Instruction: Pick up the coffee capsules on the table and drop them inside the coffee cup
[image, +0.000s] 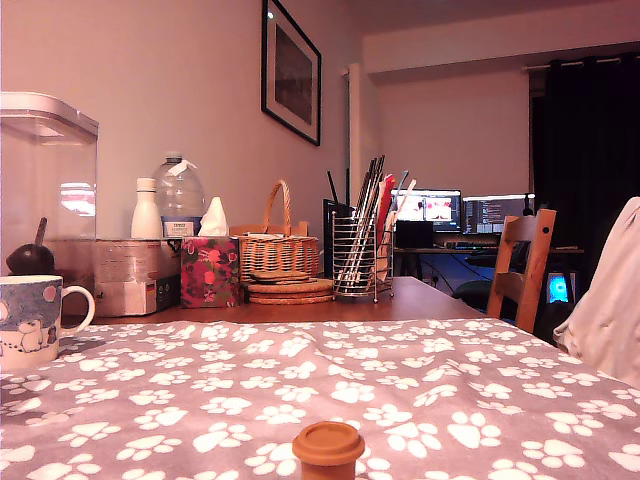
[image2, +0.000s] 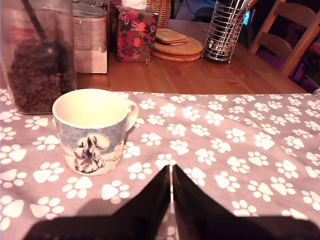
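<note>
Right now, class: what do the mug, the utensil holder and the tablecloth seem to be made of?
Mug: likely glazed ceramic, with a smooth, thick rim. Utensil holder: shiny metal wire, with bright vertical bars. Tablecloth: probably matte printed fabric, rumpled in the exterior view.

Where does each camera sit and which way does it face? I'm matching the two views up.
Exterior view: low at table height, looking across the cloth toward the wall; capsule nearest, no robot part visible.
Wrist view: above the cloth, angled down and forward; gripper closed and empty, mug ahead.
Shared: mug, tissue box, utensil holder, chair.
</note>
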